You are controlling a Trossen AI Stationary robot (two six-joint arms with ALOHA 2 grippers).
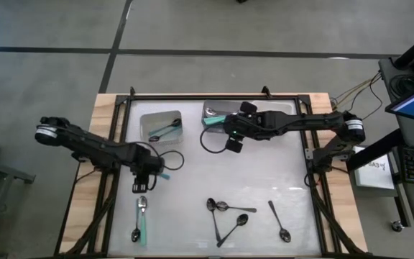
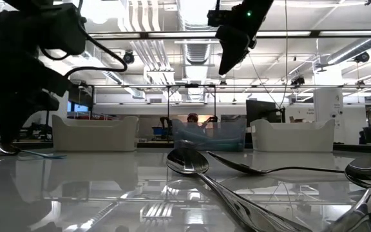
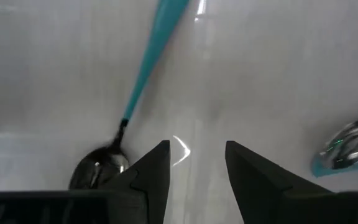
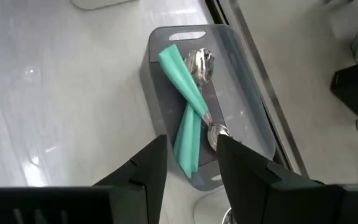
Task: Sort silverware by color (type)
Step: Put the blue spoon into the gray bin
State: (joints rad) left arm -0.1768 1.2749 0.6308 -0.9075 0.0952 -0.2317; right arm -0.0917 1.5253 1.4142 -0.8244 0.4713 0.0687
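Note:
My left gripper (image 1: 141, 184) (image 3: 197, 163) is open and low over the table's left part. A teal-handled spoon (image 3: 143, 74) lies flat just beside one finger, and a second teal-handled spoon (image 3: 347, 148) lies off to the other side. My right gripper (image 1: 233, 141) (image 4: 191, 155) is open and empty above the near end of the middle bin (image 4: 160, 74). Three teal-handled spoons (image 4: 188, 93) lie crossed in that bin. The left bin (image 1: 146, 121) holds two dark spoons with teal handles. Near the front edge lie two teal-handled spoons (image 1: 142, 218) and several dark and silver spoons (image 1: 225, 216).
A third bin (image 1: 284, 108) sits at the far right, partly under my right arm. A black frame (image 1: 192, 96) rims the white table top. A cable (image 1: 208, 142) loops below the right gripper. In the low view, spoons (image 2: 192, 161) lie close to the camera, with the bins (image 2: 95, 132) behind them.

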